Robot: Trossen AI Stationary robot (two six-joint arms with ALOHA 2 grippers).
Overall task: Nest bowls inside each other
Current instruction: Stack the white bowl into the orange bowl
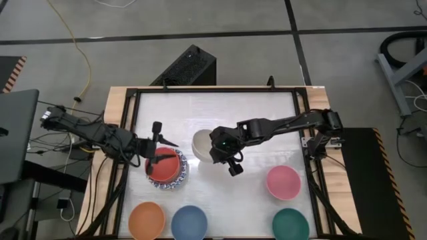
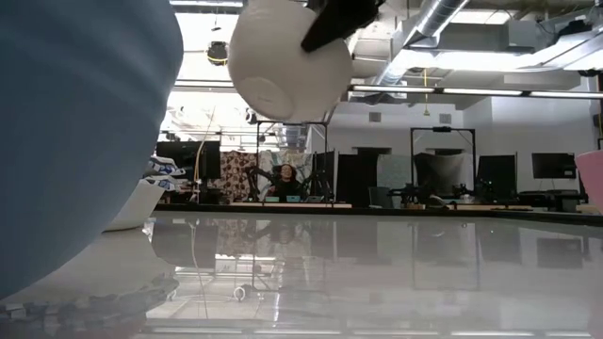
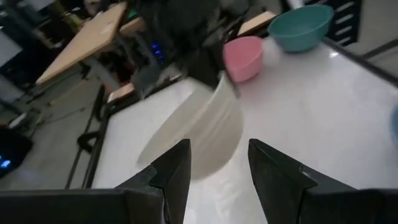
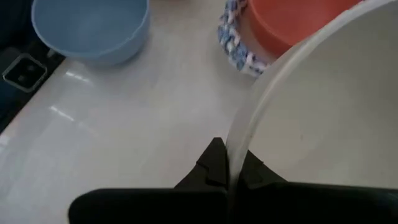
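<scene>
A plain beige bowl (image 1: 201, 143) hangs tilted above the middle of the table, with my right gripper (image 4: 229, 171) shut on its rim. The low view shows that bowl (image 2: 283, 61) high in the air. To its left, a red bowl (image 1: 167, 164) rests nested inside a white bowl with a blue-patterned rim (image 1: 180, 180). My left gripper (image 1: 162, 148) hovers open over the red bowl's left part, pointing toward the beige bowl (image 3: 199, 134), with nothing between its fingers (image 3: 177, 168). My right gripper pinches the beige bowl's rim (image 4: 239, 149) on the side toward the table's right, one finger (image 4: 211, 165) outside the wall and one (image 4: 254, 173) inside. The fingers slant down from the table's right. The bowl is lifted clear and tilted.
Single bowls stand along the near edge: orange (image 1: 147, 220), blue (image 1: 189, 222) and green (image 1: 290, 225), with a pink one (image 1: 283, 181) at the right. The blue bowl (image 2: 75, 122) fills the low view's left. The table's far half holds no bowls.
</scene>
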